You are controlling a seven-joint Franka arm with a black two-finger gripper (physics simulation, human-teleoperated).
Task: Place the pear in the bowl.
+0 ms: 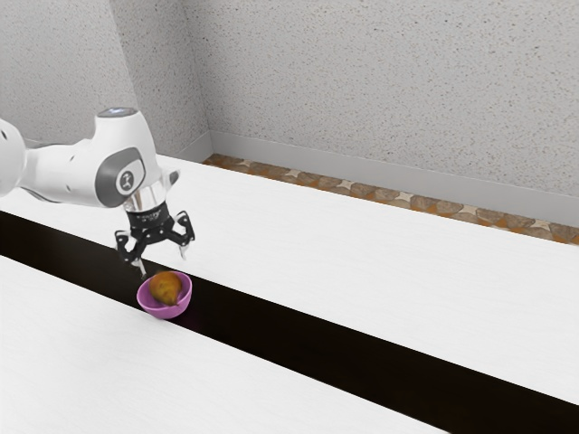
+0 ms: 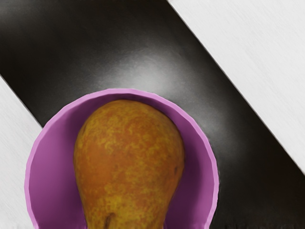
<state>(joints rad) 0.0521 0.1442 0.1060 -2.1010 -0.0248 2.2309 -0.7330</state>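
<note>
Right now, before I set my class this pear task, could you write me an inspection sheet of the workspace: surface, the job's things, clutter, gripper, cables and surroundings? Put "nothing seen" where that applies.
Surface: white tabletop on both sides of a dark, shiny strip.
Pear: lies inside the bowl, within its rim.
Bowl: pink-purple, upright, over the dark strip, near one of its edges.
Clutter: nothing seen.
Gripper: open, fingers spread, above the bowl, not holding the pear.
Cables: nothing seen.
Surroundings: speckled grey wall with a pale skirting board; brown and grey patterned floor beyond the tabletop.
</note>
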